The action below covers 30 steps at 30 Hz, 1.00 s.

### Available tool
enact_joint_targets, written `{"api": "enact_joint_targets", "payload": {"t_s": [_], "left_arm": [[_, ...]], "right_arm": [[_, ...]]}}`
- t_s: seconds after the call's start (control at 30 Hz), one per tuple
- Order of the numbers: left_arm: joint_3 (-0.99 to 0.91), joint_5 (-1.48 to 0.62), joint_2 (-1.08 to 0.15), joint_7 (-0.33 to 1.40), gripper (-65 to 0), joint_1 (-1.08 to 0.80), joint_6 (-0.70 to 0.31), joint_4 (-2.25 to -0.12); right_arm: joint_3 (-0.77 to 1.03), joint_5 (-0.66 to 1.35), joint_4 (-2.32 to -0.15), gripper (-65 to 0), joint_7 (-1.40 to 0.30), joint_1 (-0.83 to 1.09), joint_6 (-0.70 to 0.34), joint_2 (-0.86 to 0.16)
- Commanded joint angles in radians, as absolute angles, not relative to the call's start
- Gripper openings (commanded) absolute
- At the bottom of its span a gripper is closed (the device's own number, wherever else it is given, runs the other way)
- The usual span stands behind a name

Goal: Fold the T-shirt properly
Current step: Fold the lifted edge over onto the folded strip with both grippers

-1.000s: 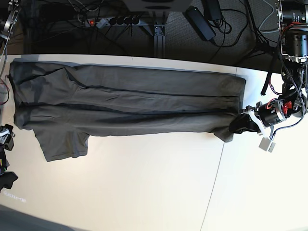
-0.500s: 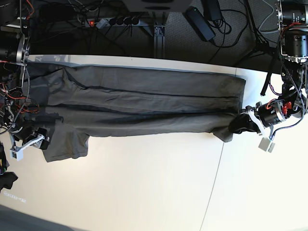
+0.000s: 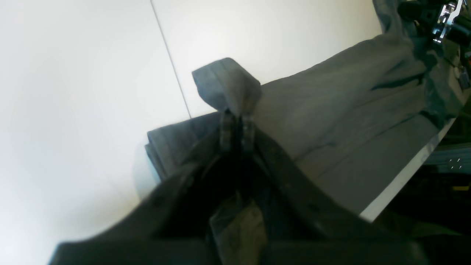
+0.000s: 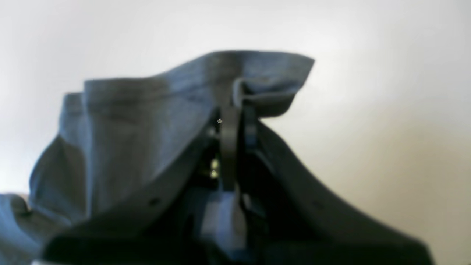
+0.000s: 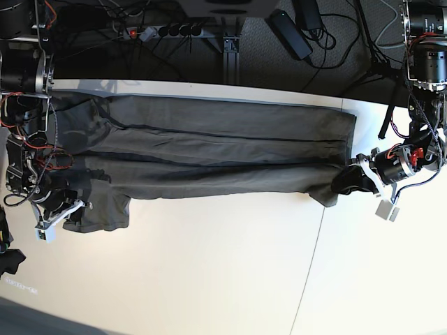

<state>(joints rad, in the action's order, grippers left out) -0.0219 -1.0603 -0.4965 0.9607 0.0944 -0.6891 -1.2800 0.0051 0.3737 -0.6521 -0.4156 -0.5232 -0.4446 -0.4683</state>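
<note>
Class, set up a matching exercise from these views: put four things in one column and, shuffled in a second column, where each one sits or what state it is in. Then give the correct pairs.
Things
1. left tool
2. right tool
3. dark olive-grey cotton T-shirt
4. black power strip with a red switch

Places or states
A. spread lengthwise along the white table's far edge
B. on the dark floor beyond the table
C. shut on a shirt corner at the base view's right end
D. shut on a lifted fold at the base view's left end

Pairs: 1-C, 2-D, 3-A, 4-B
</note>
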Motion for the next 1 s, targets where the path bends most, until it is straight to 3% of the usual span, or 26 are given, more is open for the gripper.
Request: {"api": "enact_joint_targets", "payload": {"t_s": [0.0,0.27,0.5,0.7,0.93,0.97], "left_arm": [[-0.03,-1.084,-0.516,0.94,-65.0,0.113,-0.698,-1.304],[-0.03,-1.081,-0.516,0.97,-65.0,0.087,-0.698,-1.422],[-0.03,-1.082,-0.516,0.969,-65.0,-0.029,-0.698,-1.6],[-0.03,-1.05,-0.516,0.97,-65.0,-0.073,-0.698,-1.66],[-0.03,-1.053,-0.516,0.981,-65.0,-0.073,-0.698,-1.66],[-0.03,-1.053,-0.516,0.98,-65.0,-0.073,-0.698,-1.66]], "right_arm": [[0.002,0.359,-0.676,-65.0,-0.469,-0.525,-0.505,-0.482],[0.014,0.447,-1.086,-65.0,-0.5,-0.327,-0.505,-0.614],[0.229,0.55,-1.448,-65.0,-0.582,-0.037,-0.505,-0.68],[0.401,0.627,-1.534,-65.0,-0.607,0.145,-0.505,-0.681],[0.426,0.627,-1.534,-65.0,-0.605,0.253,-0.505,-0.67],[0.426,0.616,-1.534,-60.2,-0.603,0.256,-0.505,-0.666]]}}
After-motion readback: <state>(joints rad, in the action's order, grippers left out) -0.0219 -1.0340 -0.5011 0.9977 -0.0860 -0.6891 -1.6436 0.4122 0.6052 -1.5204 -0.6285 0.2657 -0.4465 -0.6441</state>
